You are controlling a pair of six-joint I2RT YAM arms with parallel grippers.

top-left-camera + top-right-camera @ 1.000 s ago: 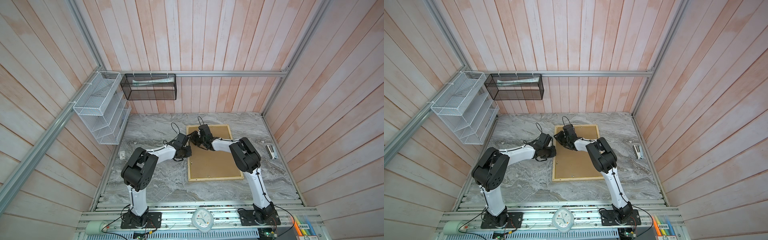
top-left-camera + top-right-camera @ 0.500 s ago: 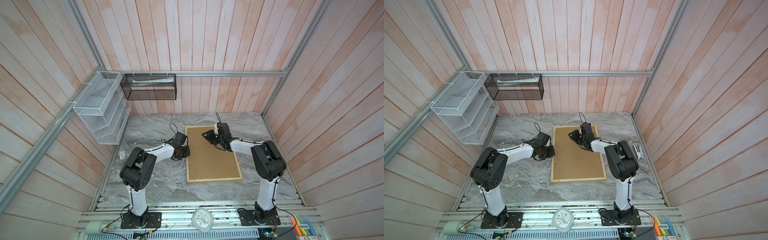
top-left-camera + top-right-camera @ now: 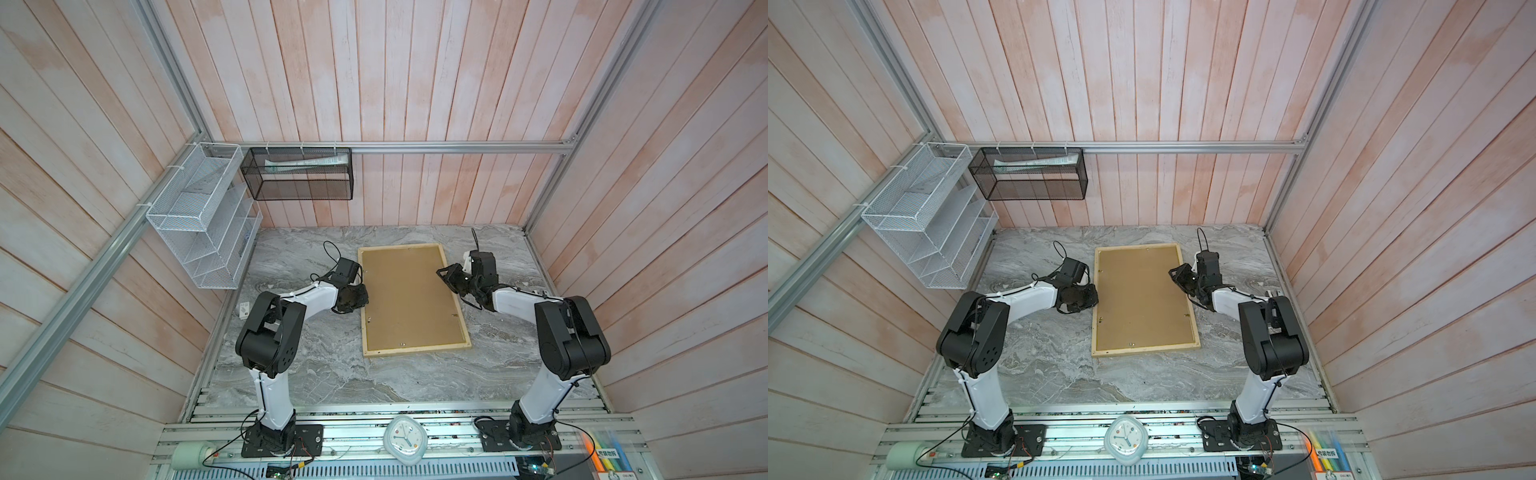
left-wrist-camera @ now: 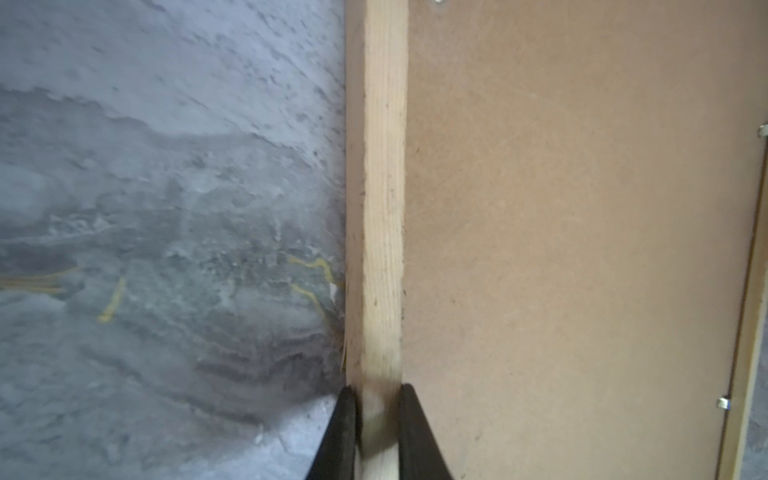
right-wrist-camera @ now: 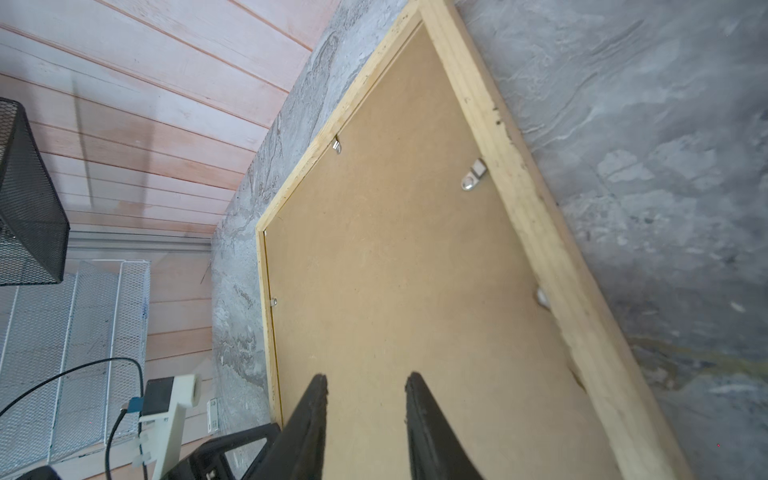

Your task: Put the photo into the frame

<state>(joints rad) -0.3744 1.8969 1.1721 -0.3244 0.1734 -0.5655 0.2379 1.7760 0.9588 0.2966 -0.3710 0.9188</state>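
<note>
One frame (image 3: 417,349) is lying back-up in the middle of the marble table (image 3: 311,374), its long sides running from the arms toward the back wall. One brown board (image 3: 409,299) is sitting inside it, filling the whole opening. The photo is not showing in any view; only the board's brown face is facing up. In the right wrist view four small metal tabs (image 5: 473,174) are showing along the inner edge of the slats.

Two arms are working, one on each long side of the frame. The left gripper (image 3: 361,301) is reaching in low from the left, and in the left wrist view its two black fingers (image 4: 345,415) are pinching the pale slat (image 4: 382,208), one finger on the table side and one on the board side, both pressing against the wood. The right gripper (image 3: 443,277) is hanging over the board just inside the right slat. Its fingers (image 5: 309,415) are standing apart with only bare board showing between them, so it is holding nothing; whether the tips are touching the board cannot be told.

Two baskets are hanging on the walls: one white wire rack (image 3: 199,216) on the left and one black mesh box (image 3: 299,174) at the back. One clock (image 3: 405,438) is lying on the front rail between the two arm bases.
</note>
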